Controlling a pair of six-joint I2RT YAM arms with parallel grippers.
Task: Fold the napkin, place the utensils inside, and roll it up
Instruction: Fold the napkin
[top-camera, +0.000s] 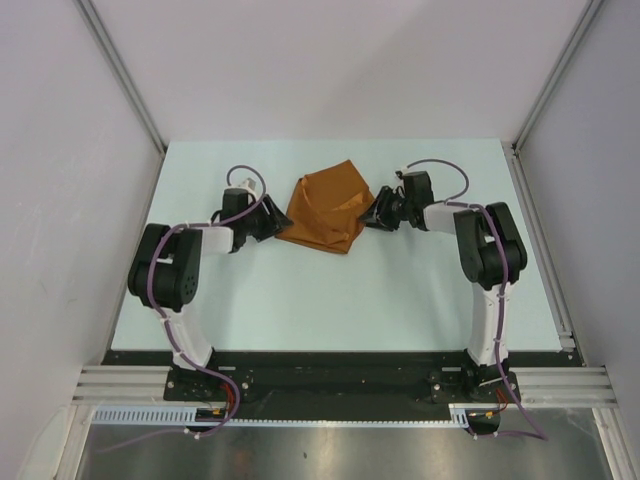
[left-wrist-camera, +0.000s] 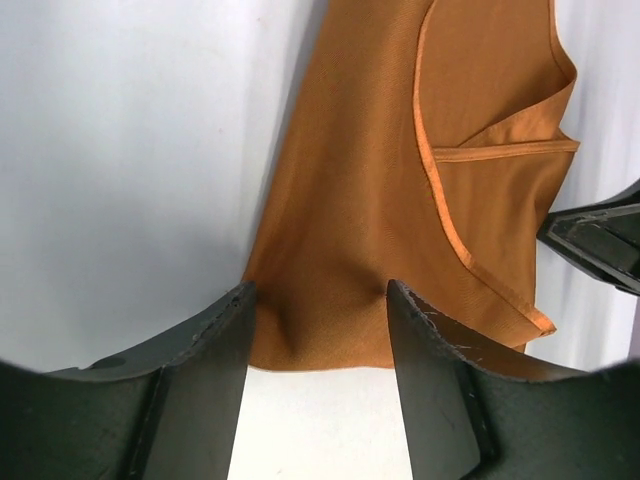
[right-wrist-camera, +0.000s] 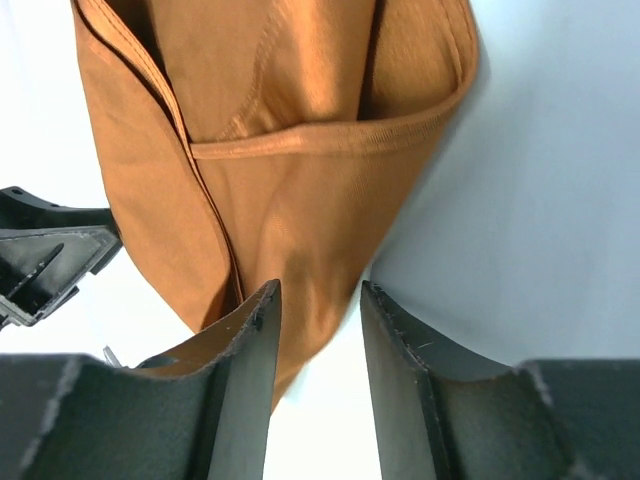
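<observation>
The rust-orange napkin (top-camera: 325, 212) lies loosely folded and rumpled on the far middle of the table. My left gripper (top-camera: 272, 222) sits at its left edge, and in the left wrist view it (left-wrist-camera: 320, 300) is open, with the napkin's (left-wrist-camera: 400, 180) hem lying between the fingertips. At the napkin's right corner is my right gripper (top-camera: 375, 215). In the right wrist view it (right-wrist-camera: 320, 295) is open too, with a point of the napkin (right-wrist-camera: 300, 180) reaching between the fingers. The utensils are out of view.
The pale table (top-camera: 330, 300) is walled by white panels on the left, back and right. A black rail (top-camera: 330, 365) with both arm bases runs along the near edge. Each wrist view catches the opposite gripper's fingers (left-wrist-camera: 600, 240) (right-wrist-camera: 40, 260) across the cloth.
</observation>
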